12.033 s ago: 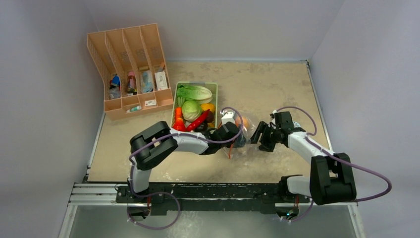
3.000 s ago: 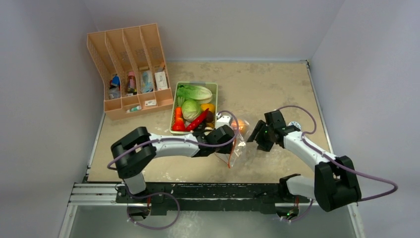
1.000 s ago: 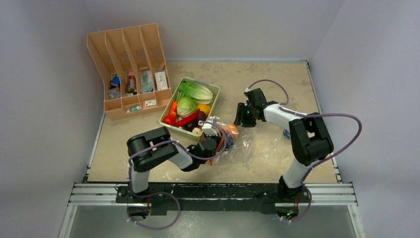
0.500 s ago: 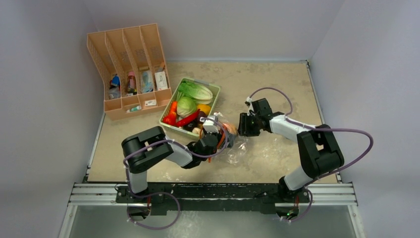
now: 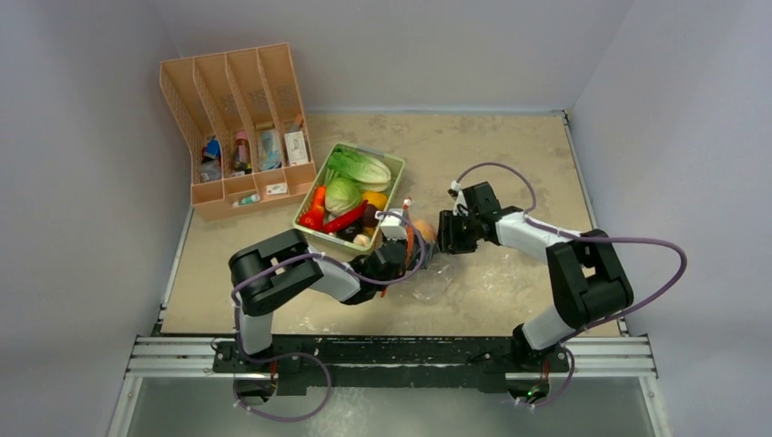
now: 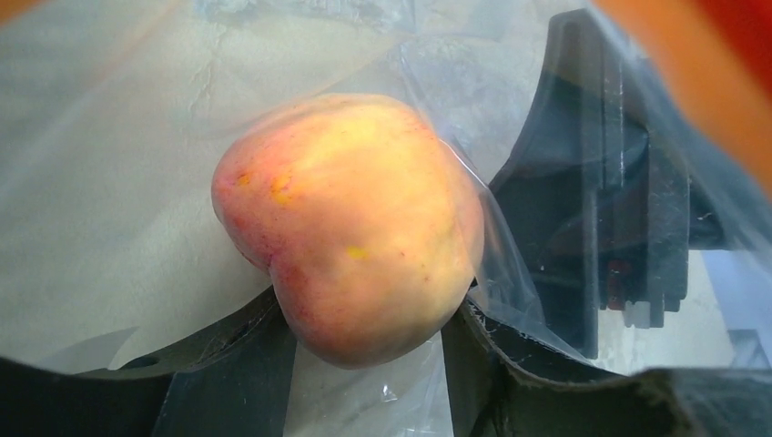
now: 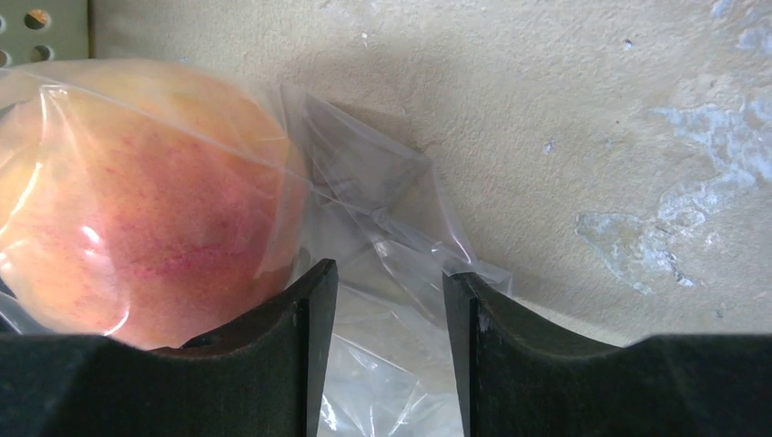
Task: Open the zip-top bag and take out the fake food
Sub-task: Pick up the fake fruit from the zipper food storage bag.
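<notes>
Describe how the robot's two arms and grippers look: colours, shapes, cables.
The left arm and right arm alternate white link shells with chunky black joints. A purple cable loops along each. The left gripper and right gripper are black, with two flat, blunt fingers.

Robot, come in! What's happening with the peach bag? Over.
Left fingers either side of peach in zip-top bag, grip unclear. Right fingers open, bag plastic between them. Peach not out yet. Green tray close beside.

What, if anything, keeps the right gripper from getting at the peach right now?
Probably not reachable directly: the peach sits close beside the open right gripper, but the zip-top bag wraps it in film.
</notes>
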You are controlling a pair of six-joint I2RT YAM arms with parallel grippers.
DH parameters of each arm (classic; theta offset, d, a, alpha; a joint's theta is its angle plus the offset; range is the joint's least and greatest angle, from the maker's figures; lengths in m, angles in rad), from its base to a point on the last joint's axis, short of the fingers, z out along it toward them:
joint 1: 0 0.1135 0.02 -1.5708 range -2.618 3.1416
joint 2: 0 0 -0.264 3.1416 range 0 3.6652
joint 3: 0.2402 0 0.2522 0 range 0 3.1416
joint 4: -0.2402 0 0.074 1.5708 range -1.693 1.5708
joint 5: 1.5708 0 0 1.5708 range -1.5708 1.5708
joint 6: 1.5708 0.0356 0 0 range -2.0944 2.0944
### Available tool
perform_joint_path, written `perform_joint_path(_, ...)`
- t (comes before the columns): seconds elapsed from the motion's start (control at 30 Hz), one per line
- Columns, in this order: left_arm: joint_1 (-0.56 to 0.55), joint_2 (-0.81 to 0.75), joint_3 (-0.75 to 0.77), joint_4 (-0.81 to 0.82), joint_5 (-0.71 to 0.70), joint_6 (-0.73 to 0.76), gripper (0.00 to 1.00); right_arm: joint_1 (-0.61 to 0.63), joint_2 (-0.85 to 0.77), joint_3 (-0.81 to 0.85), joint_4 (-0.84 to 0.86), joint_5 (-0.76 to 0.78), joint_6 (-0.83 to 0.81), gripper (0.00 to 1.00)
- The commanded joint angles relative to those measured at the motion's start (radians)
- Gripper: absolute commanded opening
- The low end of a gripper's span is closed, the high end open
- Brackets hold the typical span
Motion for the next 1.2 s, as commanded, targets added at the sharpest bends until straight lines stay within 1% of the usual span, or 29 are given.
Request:
perform_joint_path(0.0, -0.008, -0.036, 0.008, 0.002, 0.024, 0.003, 0.23, 0.024, -0.043, 0.061, -0.122, 0.093, 0.051, 0.51)
perform_joint_path(0.03, -0.008, -0.048, -0.005, -0.003, 0.026, 0.004, 0.25, 0.023, -0.049, 0.081, -0.153, 0.171, 0.071, 0.51)
perform_joint_path(0.07, -0.009, -0.061, -0.018, -0.006, 0.033, 0.002, 0.31, 0.022, -0.057, 0.102, -0.179, 0.230, 0.090, 0.52)
perform_joint_path(0.1, -0.010, -0.073, -0.033, -0.014, 0.039, 0.000, 0.41, 0.018, -0.062, 0.125, -0.204, 0.284, 0.106, 0.52)
perform_joint_path(0.17, -0.014, -0.100, -0.054, -0.033, 0.048, -0.006, 0.60, 0.015, -0.071, 0.171, -0.223, 0.334, 0.123, 0.52)
perform_joint_path(0.2, -0.016, -0.114, -0.064, -0.038, 0.052, -0.007, 0.64, 0.012, -0.071, 0.177, -0.227, 0.345, 0.129, 0.53)
perform_joint_path(0.33, -0.017, -0.152, -0.055, -0.099, 0.088, 0.015, 0.68, 0.011, -0.031, 0.278, -0.216, 0.320, 0.146, 0.53)
perform_joint_path(0.4, -0.020, -0.156, -0.024, -0.160, 0.087, 0.034, 0.70, 0.011, -0.012, 0.294, -0.179, 0.222, 0.131, 0.53)
perform_joint_path(0.43, -0.020, -0.160, -0.025, -0.159, 0.074, 0.030, 0.70, 0.011, 0.001, 0.298, -0.151, 0.186, 0.103, 0.53)
perform_joint_path(0.5, -0.020, -0.178, -0.051, -0.141, 0.057, 0.017, 0.71, 0.016, 0.031, 0.306, -0.134, 0.149, 0.100, 0.53)
perform_joint_path(0.57, -0.019, -0.192, -0.046, -0.175, 0.028, 0.018, 0.72, 0.016, 0.041, 0.272, -0.132, 0.138, 0.124, 0.53)
perform_joint_path(0.67, -0.016, -0.153, 0.008, -0.246, 0.033, 0.034, 0.72, 0.016, 0.017, 0.166, -0.084, 0.095, 0.167, 0.52)
perform_joint_path(0.77, -0.016, -0.118, 0.013, -0.176, 0.035, 0.022, 0.73, 0.018, -0.006, 0.073, -0.042, 0.003, 0.188, 0.52)
perform_joint_path(0.8, -0.016, -0.113, 0.009, -0.148, 0.037, 0.012, 0.73, 0.021, -0.013, 0.053, -0.040, -0.005, 0.195, 0.52)
perform_joint_path(0.87, -0.016, -0.101, 0.032, -0.150, 0.041, 0.023, 0.74, 0.026, -0.038, 0.010, -0.028, -0.002, 0.208, 0.51)
perform_joint_path(0.93, -0.016, -0.089, 0.049, -0.153, 0.043, 0.034, 0.74, 0.025, -0.053, -0.030, -0.001, -0.039, 0.203, 0.52)
perform_joint_path(1.1, -0.014, -0.053, 0.079, -0.145, 0.078, 0.049, 0.75, 0.026, -0.059, -0.059, 0.059, -0.132, 0.190, 0.52)
perform_joint_path(1.17, -0.013, -0.031, 0.096, -0.145, 0.102, 0.052, 0.76, 0.027, -0.052, -0.051, 0.057, -0.164, 0.181, 0.51)
